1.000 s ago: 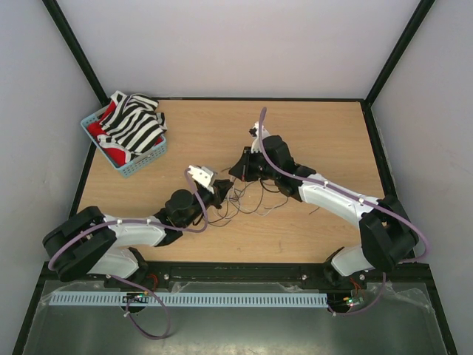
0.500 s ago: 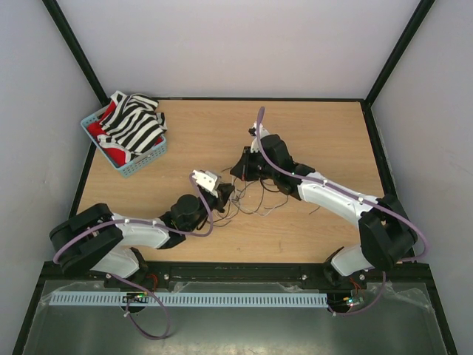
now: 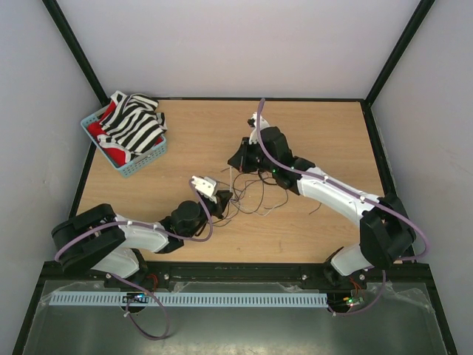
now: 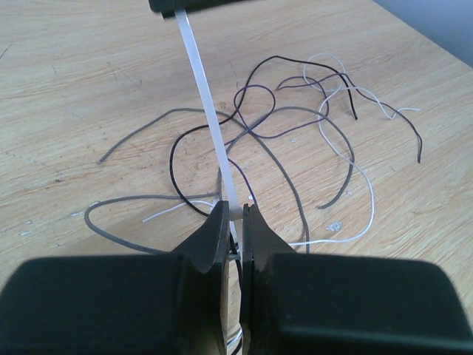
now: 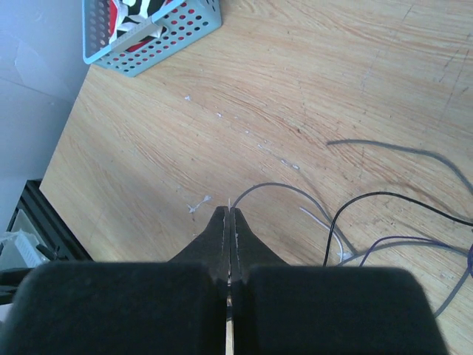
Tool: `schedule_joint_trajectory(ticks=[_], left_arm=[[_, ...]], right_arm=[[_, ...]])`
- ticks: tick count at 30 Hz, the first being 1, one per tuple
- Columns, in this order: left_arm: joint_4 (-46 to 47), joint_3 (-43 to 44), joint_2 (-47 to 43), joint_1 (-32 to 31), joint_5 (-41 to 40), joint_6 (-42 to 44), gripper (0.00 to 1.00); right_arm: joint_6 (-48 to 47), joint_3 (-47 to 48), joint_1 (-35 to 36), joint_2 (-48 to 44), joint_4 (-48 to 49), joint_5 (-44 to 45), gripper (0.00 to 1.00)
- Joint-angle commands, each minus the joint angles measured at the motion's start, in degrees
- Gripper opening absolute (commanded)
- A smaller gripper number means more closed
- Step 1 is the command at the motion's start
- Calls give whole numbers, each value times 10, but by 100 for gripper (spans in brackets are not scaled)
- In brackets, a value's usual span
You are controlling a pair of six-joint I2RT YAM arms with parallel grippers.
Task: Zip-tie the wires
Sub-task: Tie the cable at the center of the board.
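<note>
Looking first at the wires [image 3: 253, 194], we find a loose tangle of thin strands lying on the wooden table [image 3: 332, 133], about its middle, between the two grippers. From the left wrist camera we make out grey, black, dark purplish and white strands, curling and crossing flat on the wood. Several of them draw together just by the left fingertips.

A white zip tie [image 4: 209, 122] rises from that same spot as a flat, straight strap, slanting up and away to the top edge of that view. Whether it loops around the strands we cannot tell, since the fingers hide its lower end.

The left gripper [image 4: 234, 214] has its jaws drawn narrow, pinching the strap between them low over the wires. The right gripper [image 3: 239, 161] sits farther up the table. It appears at the top of the left wrist view as a dark block where the strap's upper end disappears. In its own camera its fingers [image 5: 219, 237] are pressed together with only a sliver between them, and a thin pale strip shows in that sliver. So we read it as clamped on the other end of the tie. A few strands lie on the wood to its right in that view.

Well apart, at the table's far left corner, stands a light blue perforated basket [image 3: 142, 164]. It holds a black-and-white striped cloth [image 3: 137, 122] over a red cloth [image 3: 111, 154].
</note>
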Motion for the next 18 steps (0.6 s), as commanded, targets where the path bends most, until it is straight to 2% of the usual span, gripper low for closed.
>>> schedule_joint_trajectory(ticks=[1, 18], left_arm=[[-25, -17, 9, -10, 3, -15, 0], [-27, -25, 28, -16, -11, -25, 0]], right_arm=[[-9, 41, -4, 1, 38, 22, 0], [-26, 82, -5, 1, 26, 25, 0]])
